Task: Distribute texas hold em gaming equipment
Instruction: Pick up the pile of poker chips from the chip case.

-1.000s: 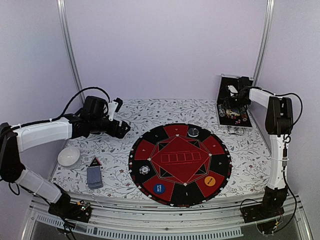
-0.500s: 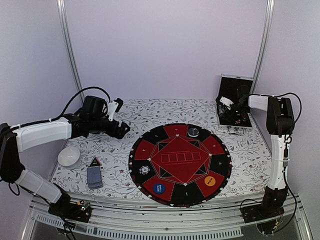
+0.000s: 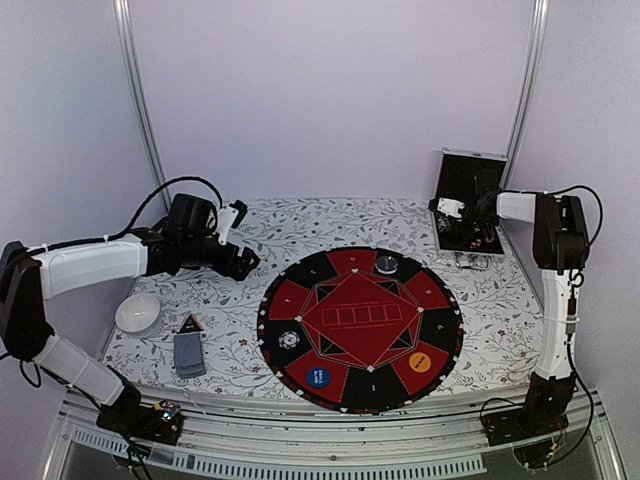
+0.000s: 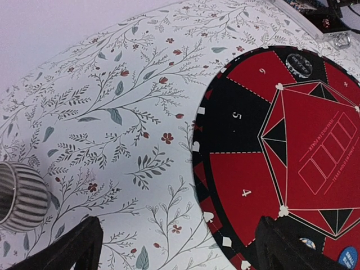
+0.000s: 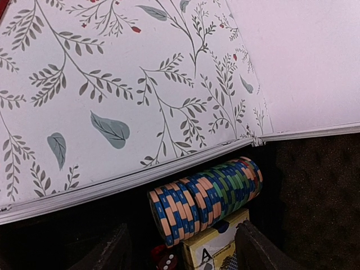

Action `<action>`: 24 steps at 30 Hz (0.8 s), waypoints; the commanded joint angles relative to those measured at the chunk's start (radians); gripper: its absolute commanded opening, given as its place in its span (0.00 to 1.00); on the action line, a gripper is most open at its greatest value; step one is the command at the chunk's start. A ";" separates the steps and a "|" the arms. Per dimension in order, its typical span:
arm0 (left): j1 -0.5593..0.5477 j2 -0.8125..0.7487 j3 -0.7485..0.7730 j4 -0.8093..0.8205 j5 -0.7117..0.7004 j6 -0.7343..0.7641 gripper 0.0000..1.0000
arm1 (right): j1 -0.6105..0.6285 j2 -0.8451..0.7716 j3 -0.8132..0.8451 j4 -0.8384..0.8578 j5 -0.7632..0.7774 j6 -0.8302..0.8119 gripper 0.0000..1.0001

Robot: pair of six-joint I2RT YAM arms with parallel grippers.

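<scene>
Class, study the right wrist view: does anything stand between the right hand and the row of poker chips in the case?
Nothing visible does. The row of chips lies uncovered in the open case, straight ahead of the open right hand.

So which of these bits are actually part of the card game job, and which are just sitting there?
Part of the job: playing cards, row of poker chips, loose chips, blue disc, orange disc, round mat.
Just lying about: ribbed cup, open case.
</scene>
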 commanded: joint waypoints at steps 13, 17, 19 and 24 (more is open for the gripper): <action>0.017 0.024 0.017 -0.007 0.022 0.009 0.97 | 0.023 0.028 -0.024 0.051 0.053 -0.094 0.58; 0.017 0.024 0.018 -0.010 0.022 0.009 0.97 | 0.025 0.040 -0.016 0.052 0.063 -0.091 0.57; 0.018 0.024 0.018 -0.012 0.023 0.008 0.97 | 0.026 0.040 -0.012 0.051 0.063 -0.088 0.56; 0.017 0.021 0.014 -0.014 0.027 0.003 0.97 | 0.030 0.071 -0.020 0.049 0.065 -0.082 0.55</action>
